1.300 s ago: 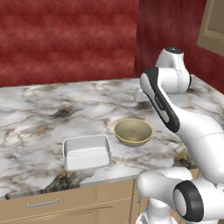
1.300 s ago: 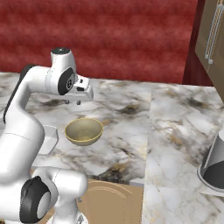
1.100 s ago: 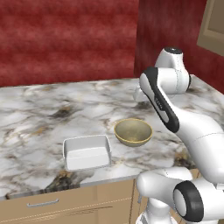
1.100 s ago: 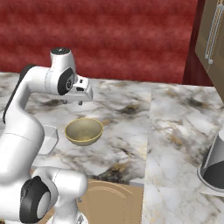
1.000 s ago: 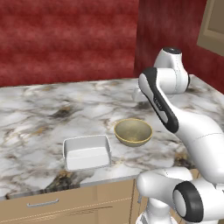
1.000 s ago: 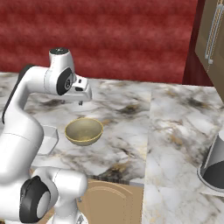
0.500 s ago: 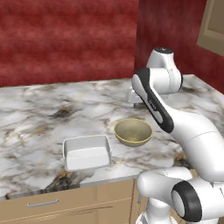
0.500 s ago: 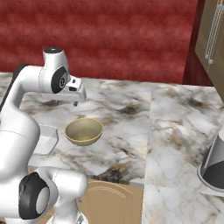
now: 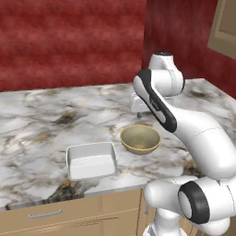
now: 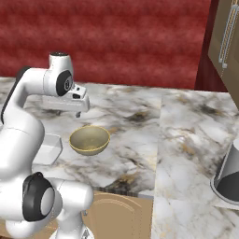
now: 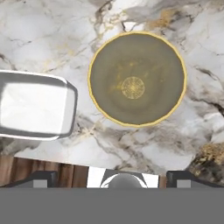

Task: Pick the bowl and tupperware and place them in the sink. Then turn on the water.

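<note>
The olive-gold bowl (image 9: 140, 139) (image 10: 89, 139) sits upright on the marble counter, empty. To its left lies the white tupperware (image 9: 91, 160), partly hidden behind my arm in the right base view (image 10: 52, 147). My gripper (image 10: 70, 111) (image 9: 137, 110) hangs high above the bowl's near left side, pointing down. In the hand view the gripper (image 11: 111, 176) is open, its two dark fingertips (image 11: 41, 177) wide apart with nothing between them. Straight below it are the bowl (image 11: 137, 78) and the tupperware (image 11: 35, 105). The sink's edge shows at the far right of the right base view; the water is out of view.
The counter's front edge runs just past the tupperware, with a drawer handle (image 9: 44, 214) below it. The grey metal sink is set into the counter at the far right. A wooden cabinet (image 10: 228, 37) hangs at upper right. A red wall backs the counter.
The arm has swung to the left, bringing the hand high over the bowl's near left side. The jaws have spread a little wider. Bowl and tupperware have not moved.
</note>
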{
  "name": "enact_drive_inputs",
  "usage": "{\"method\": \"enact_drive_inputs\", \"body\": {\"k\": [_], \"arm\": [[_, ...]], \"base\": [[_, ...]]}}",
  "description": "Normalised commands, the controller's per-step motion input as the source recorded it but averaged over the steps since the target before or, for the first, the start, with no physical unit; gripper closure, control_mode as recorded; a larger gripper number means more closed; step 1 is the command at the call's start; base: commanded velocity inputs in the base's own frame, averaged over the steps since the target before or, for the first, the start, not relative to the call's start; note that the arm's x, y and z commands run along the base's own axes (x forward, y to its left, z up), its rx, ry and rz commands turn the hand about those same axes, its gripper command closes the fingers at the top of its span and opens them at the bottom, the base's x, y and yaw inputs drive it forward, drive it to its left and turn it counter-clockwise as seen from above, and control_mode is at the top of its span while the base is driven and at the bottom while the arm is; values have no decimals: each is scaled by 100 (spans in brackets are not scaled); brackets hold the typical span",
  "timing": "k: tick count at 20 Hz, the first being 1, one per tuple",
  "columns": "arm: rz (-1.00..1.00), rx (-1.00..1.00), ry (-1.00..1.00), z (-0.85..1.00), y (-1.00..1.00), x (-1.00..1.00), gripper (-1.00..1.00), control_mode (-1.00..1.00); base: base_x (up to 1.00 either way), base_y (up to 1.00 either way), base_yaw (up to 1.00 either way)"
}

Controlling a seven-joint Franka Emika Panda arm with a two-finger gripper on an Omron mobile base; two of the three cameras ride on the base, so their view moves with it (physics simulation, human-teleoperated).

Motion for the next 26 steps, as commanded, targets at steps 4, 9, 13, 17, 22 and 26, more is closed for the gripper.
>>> {"method": "enact_drive_inputs", "body": {"k": [4, 9, 13, 17, 22, 26], "arm": [[-1, 0, 3, -30, -7, 0, -100, -100], [-4, 0, -4, -52, -47, 1, -100, -100], [-10, 0, -1, -56, -66, 0, -100, -100], [-14, 0, 0, -41, -58, 1, -100, -100], [-23, 0, 6, -14, -29, 21, -100, -100], [-26, 0, 13, 0, -12, 32, -100, -100]], "base": [[0, 0, 0], [0, 0, 0], [0, 0, 0], [0, 0, 0], [0, 0, 0], [0, 0, 0]]}}
